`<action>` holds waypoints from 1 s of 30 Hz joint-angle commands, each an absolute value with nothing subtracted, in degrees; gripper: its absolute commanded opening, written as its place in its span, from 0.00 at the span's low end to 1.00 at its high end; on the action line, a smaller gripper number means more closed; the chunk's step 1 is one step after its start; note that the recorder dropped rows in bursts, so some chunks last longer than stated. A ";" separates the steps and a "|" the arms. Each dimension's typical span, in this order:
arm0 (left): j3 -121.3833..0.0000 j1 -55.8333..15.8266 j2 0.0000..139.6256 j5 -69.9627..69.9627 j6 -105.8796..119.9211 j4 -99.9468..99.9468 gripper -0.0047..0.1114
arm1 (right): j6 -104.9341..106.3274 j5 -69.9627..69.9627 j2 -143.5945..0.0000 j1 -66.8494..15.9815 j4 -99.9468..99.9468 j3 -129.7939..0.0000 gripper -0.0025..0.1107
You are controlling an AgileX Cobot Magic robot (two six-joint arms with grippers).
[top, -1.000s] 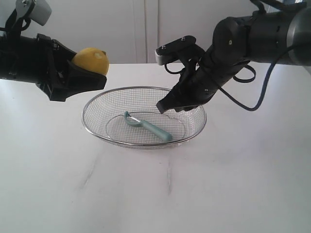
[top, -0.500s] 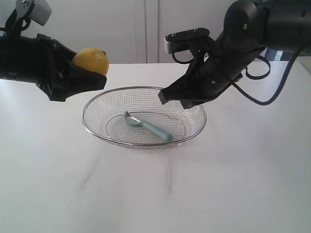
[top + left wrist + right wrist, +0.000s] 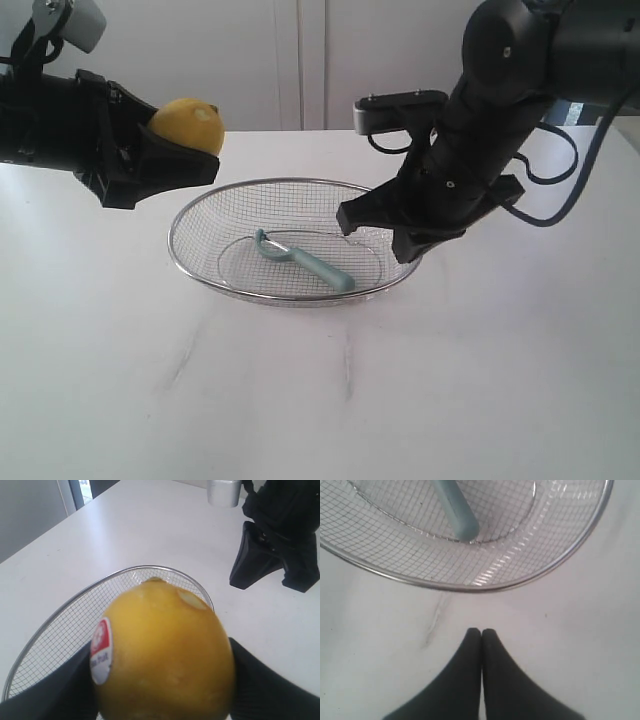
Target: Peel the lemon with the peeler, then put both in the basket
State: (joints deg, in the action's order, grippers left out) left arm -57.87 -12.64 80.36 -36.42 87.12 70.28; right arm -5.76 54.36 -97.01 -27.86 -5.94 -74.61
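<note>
The left gripper point(image 3: 185, 150) is spread wide around the lemon point(image 3: 165, 655), holding it in the air toward the left edge of the counter point(image 3: 320, 400), above and just outside the left rim of the basket point(image 3: 290, 181). The peeler point(image 3: 305, 262) already lies inside the basket, which stands mid-counter. The right gripper point(image 3: 481, 632) has its jaws pressed together on nothing, over bare counter just beside the basket's right rim. The main risk is the drop: let go from this height and this far left, the round lemon would likely strike the thin rim or the sloping mesh and roll off across the counter, or tip the shallow basket. It could also land on the peeler's head and kick it out. The right arm hangs close enough to the rim that a careless swing could nudge the basket from under the lemon. The skin looks almost wholly unpeeled, with only a small pale patch near the top. The one label is a red-and-white sticker point(image 3: 101, 650) on the lemon, its small dark print too blurred to read
</note>
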 commanded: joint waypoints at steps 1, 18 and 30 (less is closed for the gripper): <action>-57.74 -12.68 79.98 -37.25 87.02 71.95 0.04 | -12.87 57.55 -96.49 -27.40 -4.67 -74.81 0.02; -57.74 -12.68 79.98 -37.25 87.02 71.95 0.04 | -21.06 63.32 -96.49 -17.91 -4.00 -74.81 0.02; -57.74 -12.68 79.98 -37.25 87.02 71.95 0.04 | -21.31 64.61 -96.49 -9.40 -4.00 -74.81 0.02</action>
